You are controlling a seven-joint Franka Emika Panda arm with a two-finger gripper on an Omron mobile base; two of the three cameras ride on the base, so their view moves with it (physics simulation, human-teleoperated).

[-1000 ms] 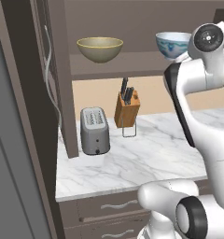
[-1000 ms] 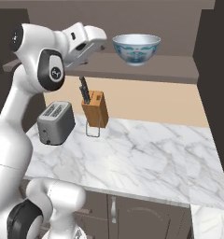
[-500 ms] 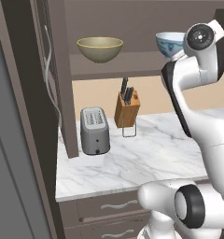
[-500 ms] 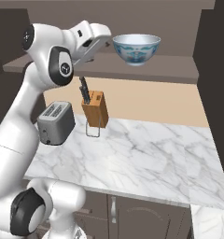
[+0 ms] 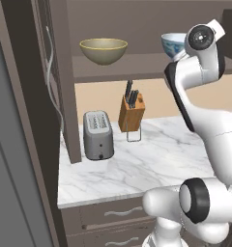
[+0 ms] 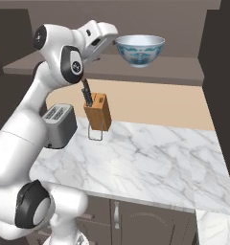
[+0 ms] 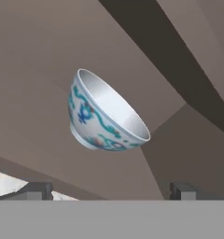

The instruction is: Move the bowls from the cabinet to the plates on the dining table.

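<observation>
2 bowls [image 5: 103, 50] [image 6: 140, 50] on cabinet shelf [image 5: 137, 65]

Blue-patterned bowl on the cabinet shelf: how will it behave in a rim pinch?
The blue-patterned bowl looks rigid and glazed, so probably slippery between fingertips. Its narrow foot under a wide flared rim suggests it may tip if nudged sideways. The thin rim looks ceramic, likely chip-prone.

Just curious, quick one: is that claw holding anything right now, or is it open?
Gripper: open and holding nothing, its fingertips spread wide apart, pointed at the white and blue bowl, which sits on the cabinet shelf.
</observation>
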